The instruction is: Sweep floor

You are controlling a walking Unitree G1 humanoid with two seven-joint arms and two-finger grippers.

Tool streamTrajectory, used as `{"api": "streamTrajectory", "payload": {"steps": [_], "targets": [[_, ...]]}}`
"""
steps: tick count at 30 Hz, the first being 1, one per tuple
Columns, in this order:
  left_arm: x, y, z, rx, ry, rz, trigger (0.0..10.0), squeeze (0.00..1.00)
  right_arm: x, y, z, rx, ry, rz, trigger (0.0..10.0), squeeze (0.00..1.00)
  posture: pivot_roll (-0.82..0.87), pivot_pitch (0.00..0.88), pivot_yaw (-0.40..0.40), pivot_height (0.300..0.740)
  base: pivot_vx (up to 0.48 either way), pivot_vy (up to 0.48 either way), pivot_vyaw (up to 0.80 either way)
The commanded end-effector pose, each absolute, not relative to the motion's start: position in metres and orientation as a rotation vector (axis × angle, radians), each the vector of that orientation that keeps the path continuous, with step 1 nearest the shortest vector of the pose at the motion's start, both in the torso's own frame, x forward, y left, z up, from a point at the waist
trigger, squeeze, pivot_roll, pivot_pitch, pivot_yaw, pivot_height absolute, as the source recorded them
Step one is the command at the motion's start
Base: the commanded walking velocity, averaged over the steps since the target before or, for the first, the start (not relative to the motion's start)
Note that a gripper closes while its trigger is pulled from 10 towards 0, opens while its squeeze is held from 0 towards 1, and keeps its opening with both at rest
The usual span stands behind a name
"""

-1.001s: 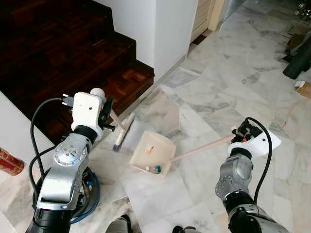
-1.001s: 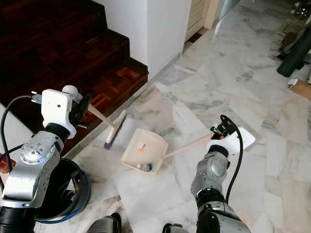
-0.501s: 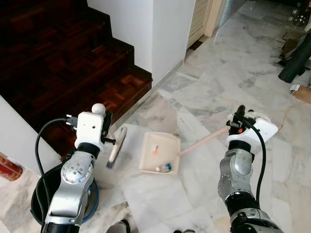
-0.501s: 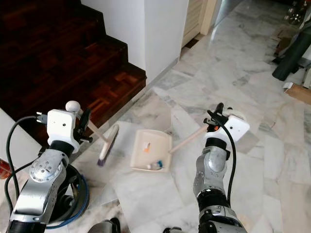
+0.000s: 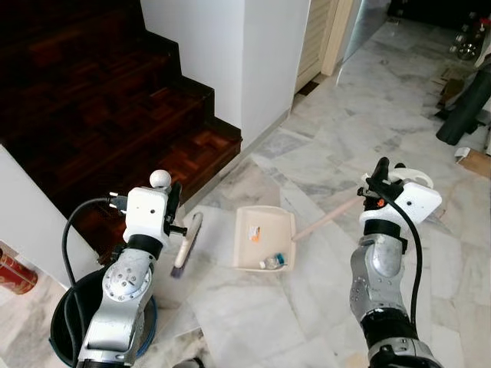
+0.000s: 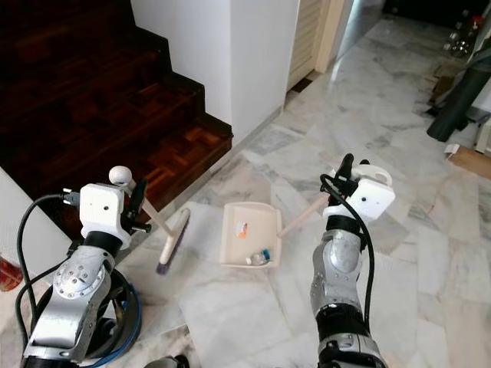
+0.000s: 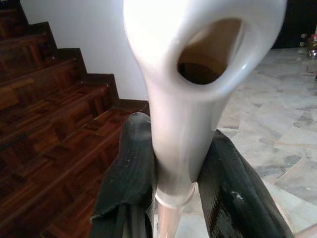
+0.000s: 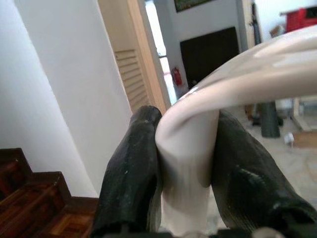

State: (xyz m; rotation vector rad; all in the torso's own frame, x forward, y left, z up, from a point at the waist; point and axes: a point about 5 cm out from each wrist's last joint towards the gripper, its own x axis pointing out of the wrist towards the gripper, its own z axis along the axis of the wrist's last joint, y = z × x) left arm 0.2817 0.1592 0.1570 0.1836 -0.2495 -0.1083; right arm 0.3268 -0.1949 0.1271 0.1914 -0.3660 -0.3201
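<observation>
My right gripper (image 8: 185,163) is clamped on the white plastic handle (image 8: 198,148), one black finger (image 8: 131,173) pressed against each side of it, and the handle's top curves away past my fingers as a pale, blurred band. Beyond my fingers stand a white wall (image 8: 54,84) and a wooden louvred door (image 8: 136,74) in its pale frame, with dark wooden stairs (image 8: 34,198) at the foot of the wall. Farther off through the opening I see a small red fire extinguisher (image 8: 177,77) against the far wall, a wide black panel (image 8: 210,54) beside it, and a dark upright post (image 8: 270,119) on the pale floor.
</observation>
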Motion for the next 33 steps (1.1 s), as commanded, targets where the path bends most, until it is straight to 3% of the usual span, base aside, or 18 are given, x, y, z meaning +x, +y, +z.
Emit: {"api": "streamTrajectory", "payload": {"steps": [1, 33], "targets": [[0.2807, 0.1591, 0.1622, 0.211, -0.297, -0.105, 10.0, 0.0, 0.3257, -0.1984, 0.1415, 0.221, -0.437, -0.345, 10.0, 0.0, 0.13, 0.028, -0.008, 0.74, 0.0, 0.0, 0.0], [0.276, 0.156, 0.1666, 0.213, -0.332, -0.098, 10.0, 0.0, 0.3214, -0.1968, 0.1441, 0.226, -0.409, -0.349, 10.0, 0.0, 0.14, 0.118, -0.017, 0.74, 0.0, 0.0, 0.0]]}}
